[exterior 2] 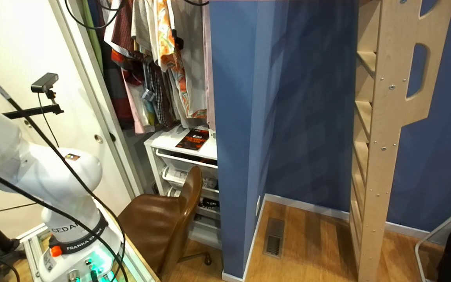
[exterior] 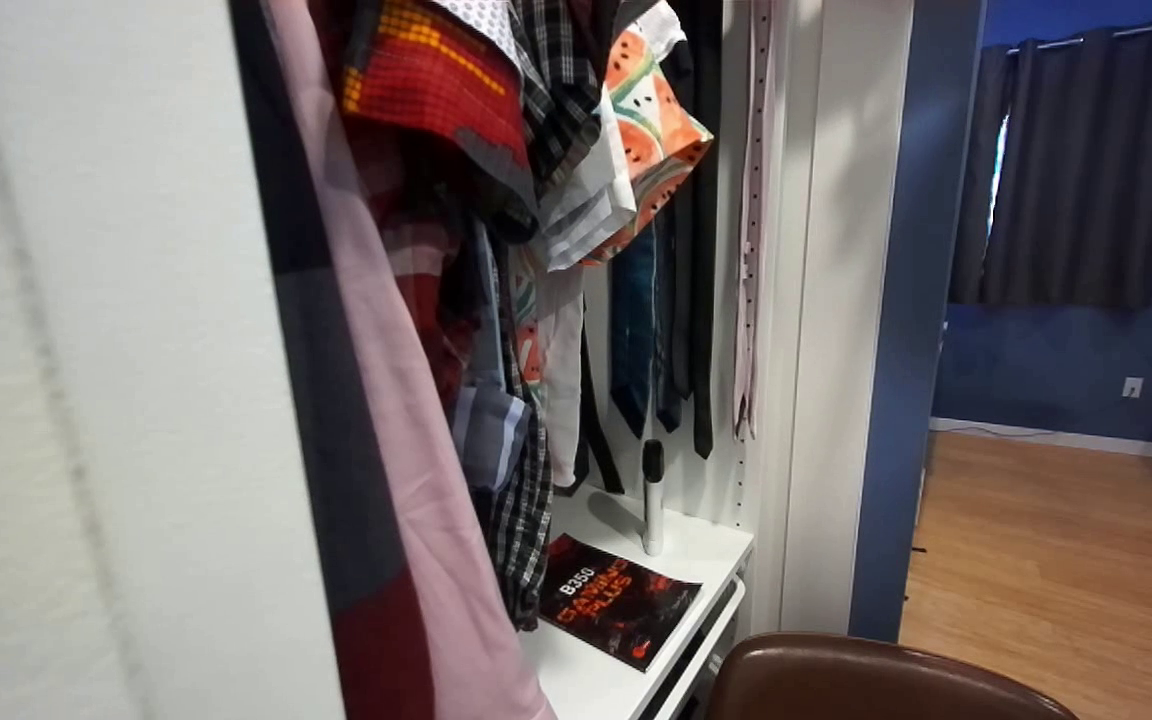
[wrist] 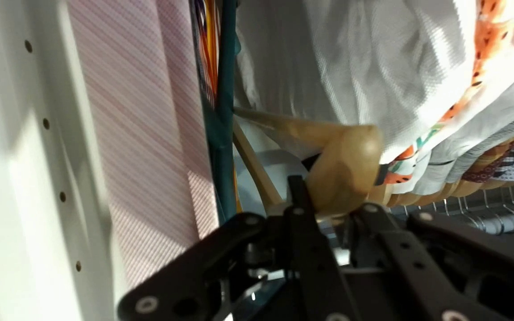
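Wrist view | claw (wrist: 333, 196) appears clenched on wood hanger (wrist: 350, 162), nr ctr of frame; pink cloth (wrist: 145, 133) L, pale garment (wrist: 373, 67) upper R | step: prob. handling hanger | next calls for: steady grip, clearance fr. cloth

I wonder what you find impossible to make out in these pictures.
Whether the gripper holds the wooden hanger: fingers hide contact, in the wrist view.
Lower right of the white drawer unit: hidden by the blue wall, in an exterior view.
Top of the wooden ladder: cut off by the upper edge, in an exterior view.
Emblem on the booklet: too small, in an exterior view.
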Motion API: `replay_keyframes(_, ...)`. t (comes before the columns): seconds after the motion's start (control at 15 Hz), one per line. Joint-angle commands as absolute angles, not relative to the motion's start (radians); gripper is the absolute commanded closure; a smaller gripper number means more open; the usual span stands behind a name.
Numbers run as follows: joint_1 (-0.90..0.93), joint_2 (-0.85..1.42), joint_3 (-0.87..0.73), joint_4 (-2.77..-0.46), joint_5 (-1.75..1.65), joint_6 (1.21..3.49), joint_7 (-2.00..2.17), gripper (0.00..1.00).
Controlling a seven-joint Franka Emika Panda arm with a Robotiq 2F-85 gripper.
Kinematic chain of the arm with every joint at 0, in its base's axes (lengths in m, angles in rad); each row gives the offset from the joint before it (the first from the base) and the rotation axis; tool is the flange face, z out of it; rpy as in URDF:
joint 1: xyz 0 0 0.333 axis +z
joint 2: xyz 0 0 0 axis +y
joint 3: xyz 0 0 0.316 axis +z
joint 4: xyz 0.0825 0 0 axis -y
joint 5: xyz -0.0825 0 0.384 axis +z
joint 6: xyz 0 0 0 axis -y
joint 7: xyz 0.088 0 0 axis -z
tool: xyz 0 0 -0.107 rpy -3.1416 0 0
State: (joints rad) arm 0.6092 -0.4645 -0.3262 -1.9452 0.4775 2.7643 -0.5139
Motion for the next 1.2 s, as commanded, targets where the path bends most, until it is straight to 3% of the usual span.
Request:
replay_keyframes(0.0, 0.554, -0.524, -0.312, -1.964, 0.485, 2.689, -0.526, 0.96)
replay_keyframes(1.13, 0.470, -0.667, -0.327, -2.016, 0.527, 2.481, -0.553, 0.96)
